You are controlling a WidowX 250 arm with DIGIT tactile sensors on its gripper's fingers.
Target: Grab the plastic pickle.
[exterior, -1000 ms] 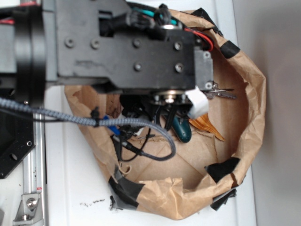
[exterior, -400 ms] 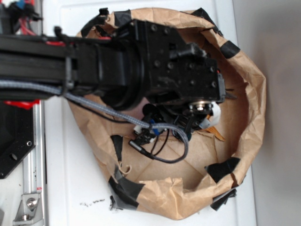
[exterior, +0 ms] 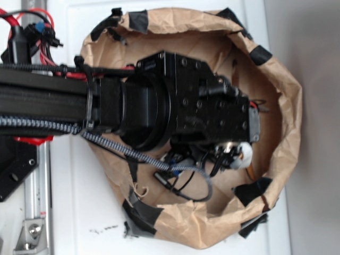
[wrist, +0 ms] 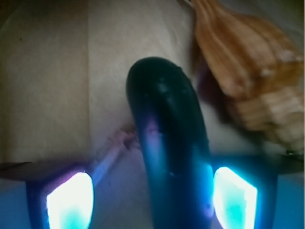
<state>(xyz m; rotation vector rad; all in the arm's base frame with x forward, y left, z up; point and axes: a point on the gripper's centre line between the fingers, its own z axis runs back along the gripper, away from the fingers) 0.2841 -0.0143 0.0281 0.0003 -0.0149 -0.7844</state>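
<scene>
tool (wrist: 151,198) spread wide around plastic pickle (wrist: 169,143), pads (wrist: 70,200) apart from it, seashell (wrist: 248,67) just beside, inside paper bag (exterior: 276,90).

pickle (wrist: 169,152): dark teal-green, glossy | shell (wrist: 248,71): orange-brown, striped | paper bag (exterior: 289,106): tan, black tape patches | arm (exterior: 159,106): black | finger pads (wrist: 69,200): glowing cyan-white

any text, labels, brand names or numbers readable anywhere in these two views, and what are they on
None can be read.
Black marks on the white table: smudges, not legible text.
Robot arm: no label visible.
Paper bag, plastic pickle, seashell and gripper: no print.
</scene>
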